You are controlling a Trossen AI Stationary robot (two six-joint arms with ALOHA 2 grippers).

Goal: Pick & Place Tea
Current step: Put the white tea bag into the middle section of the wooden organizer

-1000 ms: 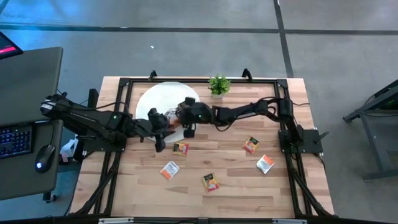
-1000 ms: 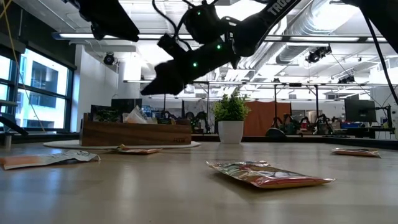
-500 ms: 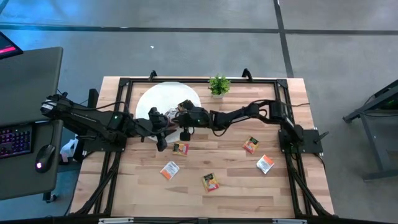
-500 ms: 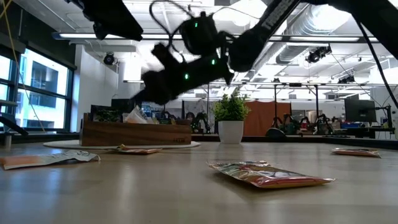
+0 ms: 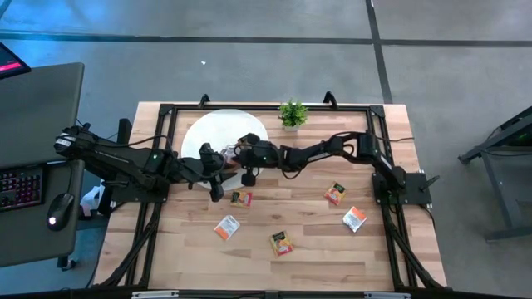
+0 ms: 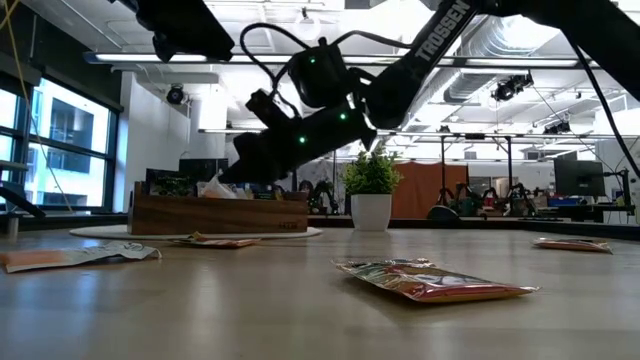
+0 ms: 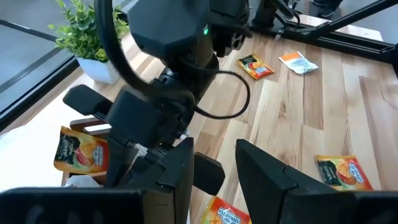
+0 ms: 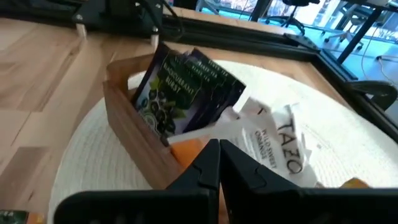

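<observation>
Right wrist view: my right claw (image 8: 217, 163) hangs over the wooden box (image 8: 134, 134), its fingers pressed together, with nothing clearly held between them.
Tea in the box: dark sachets (image 8: 180, 93) stand upright in one compartment; a white sachet (image 8: 273, 140) lies beside them, and a bit of orange shows just by my fingertips.
Step in hand: I judge I'm at the box itself; before lifting away I should make sure no sachet corner is snagged on the fingers.
Left claw: my left gripper (image 7: 214, 165) waits close by at the box's 7 o'clock, jaws parted and empty.
Loose tea: five sachets lie on the table (image 5: 307, 241) from 5 to 3 o'clock of the box, the nearest sachet (image 5: 241, 198) just beside it.
In the way: the two arms crowd each other; the potted plant (image 5: 292, 113) stands at 2 o'clock, the white mat (image 5: 204, 133) underneath.
</observation>
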